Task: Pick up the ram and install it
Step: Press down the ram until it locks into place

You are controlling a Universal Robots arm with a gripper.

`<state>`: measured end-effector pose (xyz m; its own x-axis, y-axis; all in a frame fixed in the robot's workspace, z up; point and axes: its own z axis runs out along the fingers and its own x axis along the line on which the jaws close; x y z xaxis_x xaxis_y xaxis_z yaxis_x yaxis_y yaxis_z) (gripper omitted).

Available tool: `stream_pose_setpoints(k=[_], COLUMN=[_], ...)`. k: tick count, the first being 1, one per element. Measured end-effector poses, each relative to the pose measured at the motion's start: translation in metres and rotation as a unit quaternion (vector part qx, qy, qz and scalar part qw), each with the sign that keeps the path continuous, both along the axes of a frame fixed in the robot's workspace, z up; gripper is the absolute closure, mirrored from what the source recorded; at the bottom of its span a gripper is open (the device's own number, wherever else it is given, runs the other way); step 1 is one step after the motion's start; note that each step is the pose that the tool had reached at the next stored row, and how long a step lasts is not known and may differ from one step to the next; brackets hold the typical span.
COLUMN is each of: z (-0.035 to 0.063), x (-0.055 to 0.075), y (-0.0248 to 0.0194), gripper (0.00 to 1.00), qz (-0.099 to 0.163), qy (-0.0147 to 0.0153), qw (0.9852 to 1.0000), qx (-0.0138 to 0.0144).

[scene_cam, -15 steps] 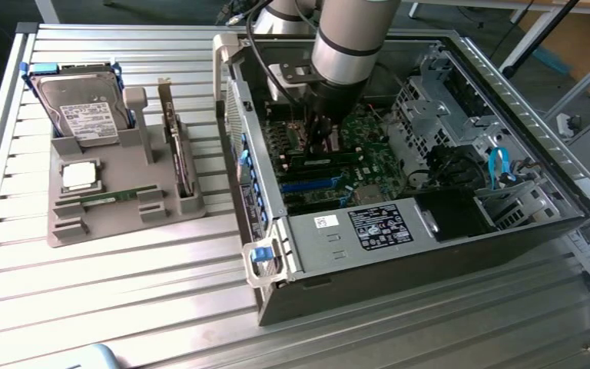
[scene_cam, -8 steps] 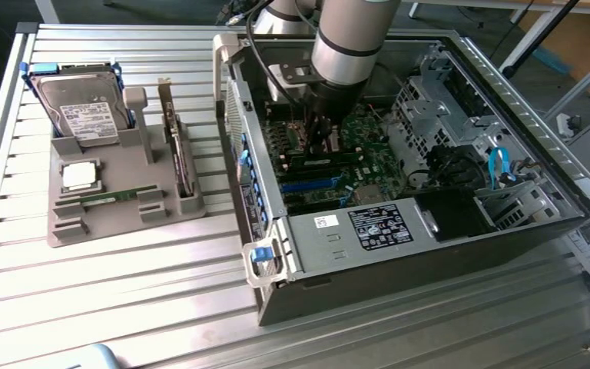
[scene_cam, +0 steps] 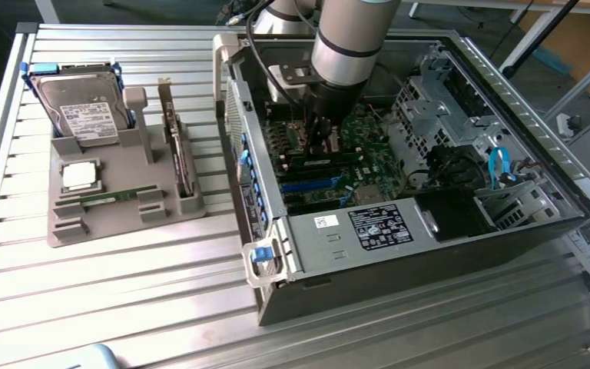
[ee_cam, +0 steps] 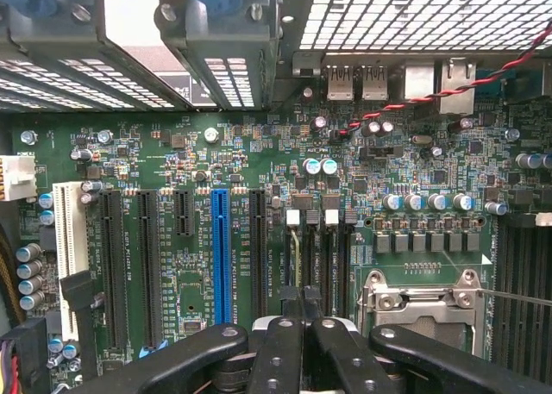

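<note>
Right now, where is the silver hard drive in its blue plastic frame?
On the exterior view's left, the hard drive stands propped on the grey holder tray, just beyond the square silver processor chip, outside the open computer case.

I see the arm (scene_cam: pixel 341 46) reaching down into the open case (scene_cam: pixel 398 254), its gripper (scene_cam: pixel 321 142) low over the motherboard (scene_cam: pixel 362 165), near the memory slots; the jaws look closed, and I cannot tell whether they hold anything; to the exterior view's left, a grey holder (scene_cam: pixel 120 219) sits on the slatted table (scene_cam: pixel 101 292), well apart from the gripper; in it I see a hard drive (scene_cam: pixel 80 108) propped at the far end, an expansion card (scene_cam: pixel 177 150) upright on edge, a square processor (scene_cam: pixel 80 175), and the ram (scene_cam: pixel 111 198) lying flat in its cradle; blue cables (scene_cam: pixel 497 167) show inside the case.
</note>
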<state>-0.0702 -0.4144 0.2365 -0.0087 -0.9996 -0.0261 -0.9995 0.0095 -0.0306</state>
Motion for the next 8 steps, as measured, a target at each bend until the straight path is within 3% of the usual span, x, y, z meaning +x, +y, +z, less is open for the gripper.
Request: stream_pose_setpoints(k=[8], z=[-0.0009], x=[0.0000], y=[-0.0001], gripper=[0.90], qz=[0.000], qy=[0.0000], qw=[1.0000], qx=[-0.0001])
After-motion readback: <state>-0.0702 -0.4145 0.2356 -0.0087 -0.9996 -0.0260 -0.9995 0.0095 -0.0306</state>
